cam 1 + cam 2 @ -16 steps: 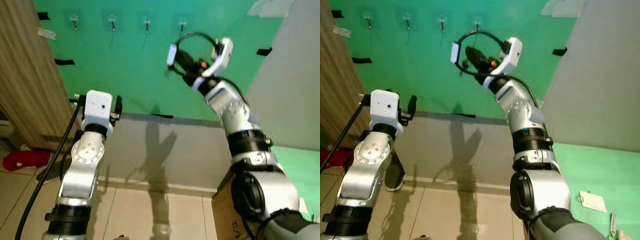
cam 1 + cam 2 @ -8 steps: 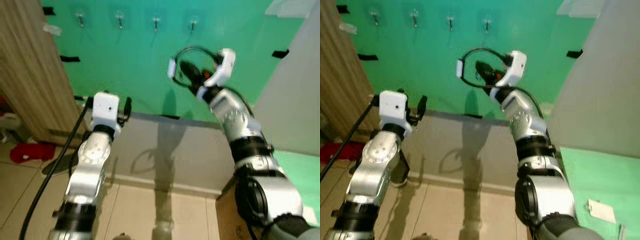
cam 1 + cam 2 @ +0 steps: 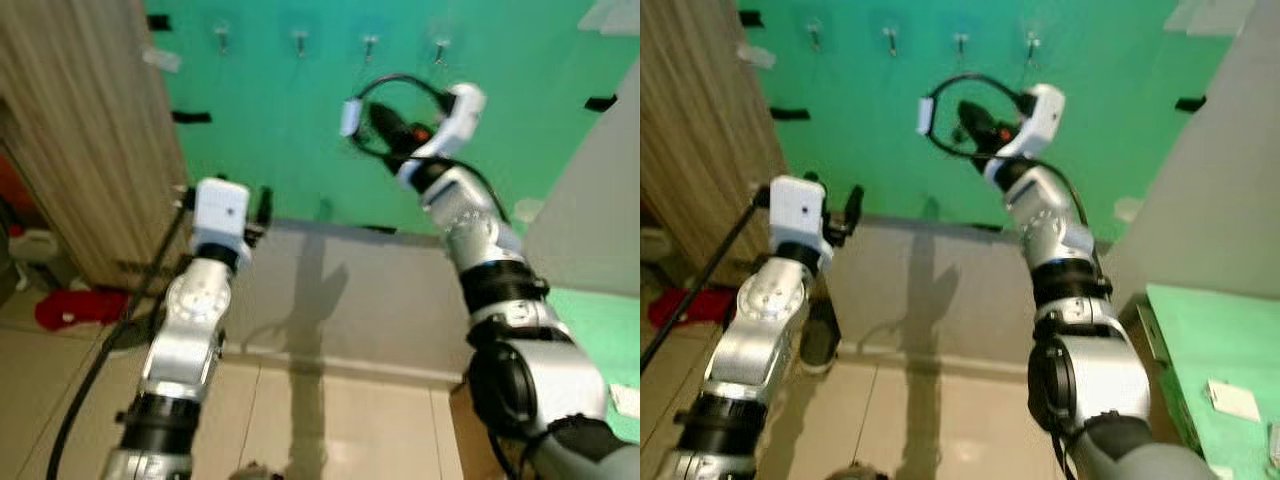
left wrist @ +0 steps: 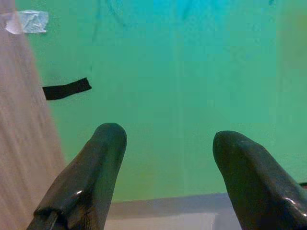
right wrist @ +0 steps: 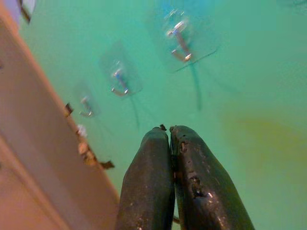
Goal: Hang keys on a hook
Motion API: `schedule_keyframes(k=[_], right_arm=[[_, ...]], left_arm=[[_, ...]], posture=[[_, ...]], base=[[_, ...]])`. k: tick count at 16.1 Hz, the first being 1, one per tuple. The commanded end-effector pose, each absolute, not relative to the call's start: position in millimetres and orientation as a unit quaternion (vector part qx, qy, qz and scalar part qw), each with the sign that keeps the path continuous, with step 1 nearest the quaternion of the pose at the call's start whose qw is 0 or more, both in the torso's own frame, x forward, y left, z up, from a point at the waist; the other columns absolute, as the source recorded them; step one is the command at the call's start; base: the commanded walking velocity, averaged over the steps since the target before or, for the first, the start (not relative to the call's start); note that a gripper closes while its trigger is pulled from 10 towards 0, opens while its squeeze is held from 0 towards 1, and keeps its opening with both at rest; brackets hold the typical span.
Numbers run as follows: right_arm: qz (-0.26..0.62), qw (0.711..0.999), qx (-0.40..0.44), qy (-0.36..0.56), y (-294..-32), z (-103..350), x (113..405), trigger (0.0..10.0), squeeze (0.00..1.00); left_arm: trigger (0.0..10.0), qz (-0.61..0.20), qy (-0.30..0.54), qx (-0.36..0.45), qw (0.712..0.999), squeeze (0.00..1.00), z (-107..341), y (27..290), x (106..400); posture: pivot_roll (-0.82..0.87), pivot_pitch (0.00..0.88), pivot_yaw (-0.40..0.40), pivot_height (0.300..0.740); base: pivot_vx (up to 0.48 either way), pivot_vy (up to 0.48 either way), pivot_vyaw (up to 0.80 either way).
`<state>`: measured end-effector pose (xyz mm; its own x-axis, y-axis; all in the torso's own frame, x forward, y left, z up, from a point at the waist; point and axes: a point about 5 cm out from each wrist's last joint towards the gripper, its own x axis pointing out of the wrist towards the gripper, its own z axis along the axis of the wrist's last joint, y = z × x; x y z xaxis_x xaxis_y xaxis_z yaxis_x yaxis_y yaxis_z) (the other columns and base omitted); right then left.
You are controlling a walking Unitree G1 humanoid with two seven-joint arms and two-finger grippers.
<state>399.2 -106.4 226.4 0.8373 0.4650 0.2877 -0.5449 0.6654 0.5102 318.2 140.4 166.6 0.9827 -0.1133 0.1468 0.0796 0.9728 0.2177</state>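
Right gripper (image 5: 170,132) raised below the hooks, fingers pressed together.
We judge the nearest hook (image 5: 178,36) lies just above and ahead; left gripper (image 4: 165,139), spread, is lower and farther off.

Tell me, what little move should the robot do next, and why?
Probably lift the right claw a bit higher and closer to the green wall. Its fingers are pressed shut, and the clear hooks sit above and ahead of the tips, not yet reached. Whether keys are pinched there is too small to tell. The left claw waits open lower down.
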Motion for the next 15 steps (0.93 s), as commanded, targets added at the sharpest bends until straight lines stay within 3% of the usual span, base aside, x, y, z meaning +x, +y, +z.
schedule_keyframes(k=[1,8,12,14,15], right_arm=[[0.274,0.906,0.308,-0.093,-108.4,242.3,402.9,0.0,0.0],[0.274,0.898,0.328,-0.102,-95.6,260.2,412.4,0.0,0.0],[0.199,0.964,0.135,-0.112,-109.1,230.8,404.5,0.0,0.0],[0.167,0.975,0.08,-0.127,-117.1,215.2,394.9,0.0,0.0],[0.121,0.981,0.007,-0.153,-129.8,195.1,375.1,0.0,0.0]], left_arm=[[10.0,-0.047,-0.083,0.113,0.989,0.0,168.0,140.5,319.7],[10.0,-0.039,-0.079,0.122,0.989,0.0,161.7,143.6,307.6],[10.0,-0.019,-0.071,0.129,0.989,0.0,154.9,153.4,294.5],[10.0,-0.009,-0.058,0.123,0.991,0.0,148.8,158.7,288.6],[10.0,-0.003,-0.045,0.128,0.991,0.0,143.4,163.6,281.7]], posture=[[0.15,0.0,-0.066,0.74],[0.2,0.0,-0.087,0.74],[0.23,0.0,-0.127,0.74],[0.22,0.0,-0.125,0.74],[0.2,0.0,-0.126,0.74]], base=[[0.0,0.0,0.0],[0.0,0.0,0.0],[0.0,0.0,0.0],[0.0,0.0,0.0],[0.0,0.0,0.0]])
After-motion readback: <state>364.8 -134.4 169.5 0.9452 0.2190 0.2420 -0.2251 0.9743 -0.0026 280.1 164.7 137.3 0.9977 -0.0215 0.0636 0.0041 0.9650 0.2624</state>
